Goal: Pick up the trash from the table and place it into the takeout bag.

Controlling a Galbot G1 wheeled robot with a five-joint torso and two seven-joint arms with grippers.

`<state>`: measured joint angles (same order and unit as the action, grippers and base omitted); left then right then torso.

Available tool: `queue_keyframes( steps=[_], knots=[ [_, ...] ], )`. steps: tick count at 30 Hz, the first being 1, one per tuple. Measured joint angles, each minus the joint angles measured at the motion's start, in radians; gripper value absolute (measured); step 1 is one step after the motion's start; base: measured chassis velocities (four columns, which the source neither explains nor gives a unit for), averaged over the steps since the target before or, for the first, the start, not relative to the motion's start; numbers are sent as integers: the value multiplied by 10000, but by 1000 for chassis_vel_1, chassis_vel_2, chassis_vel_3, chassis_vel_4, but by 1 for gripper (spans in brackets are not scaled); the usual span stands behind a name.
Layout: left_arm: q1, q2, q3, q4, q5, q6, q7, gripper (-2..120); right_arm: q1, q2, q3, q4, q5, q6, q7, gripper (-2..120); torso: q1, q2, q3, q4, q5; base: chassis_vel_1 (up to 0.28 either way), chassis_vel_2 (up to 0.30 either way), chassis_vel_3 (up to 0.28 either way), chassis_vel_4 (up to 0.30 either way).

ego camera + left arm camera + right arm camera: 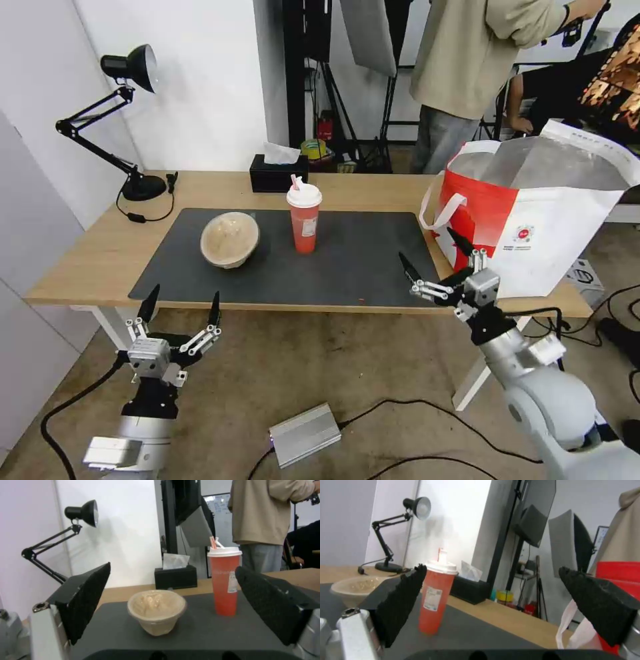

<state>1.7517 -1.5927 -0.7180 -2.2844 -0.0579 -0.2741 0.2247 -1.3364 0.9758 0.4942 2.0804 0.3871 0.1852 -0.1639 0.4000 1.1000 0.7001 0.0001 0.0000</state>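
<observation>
Head view is showing the left gripper hanging below the table's near edge, fingers spread apart, empty. Right gripper is hovering over the mat's near right corner, fingers apart, just beside the takeout bag standing at the table's right end. Beige bowl is sitting left of the mat's middle, red cup upright near its centre. No white bowl on the table. Likely next: right arm going for the cup, gripping the body below the lid, keeping it upright, lifting over the bag rim.
</observation>
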Motion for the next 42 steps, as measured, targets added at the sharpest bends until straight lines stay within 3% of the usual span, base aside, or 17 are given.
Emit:
queue_keyframes(
  steps=[5, 18, 42],
  knots=[
    [7, -1, -9, 14, 7, -44, 1, 100, 348, -218, -312, -239, 346, -173, 5, 100, 0, 0, 0, -1, 0, 0, 0, 0, 0],
    [1, -11, -87, -26, 131, 18, -5, 100, 2302, -767, -2447, -1079, 2281, -1320, 148, 100, 0, 0, 0, 0, 0, 0, 0, 0, 0],
    [-109, -19, -133, 165, 178, 53, 0, 100, 5375, -1989, -4596, -2152, 4444, -2929, 340, 100, 1, -1, 0, -1, 0, 0, 0, 0, 0]
  ],
)
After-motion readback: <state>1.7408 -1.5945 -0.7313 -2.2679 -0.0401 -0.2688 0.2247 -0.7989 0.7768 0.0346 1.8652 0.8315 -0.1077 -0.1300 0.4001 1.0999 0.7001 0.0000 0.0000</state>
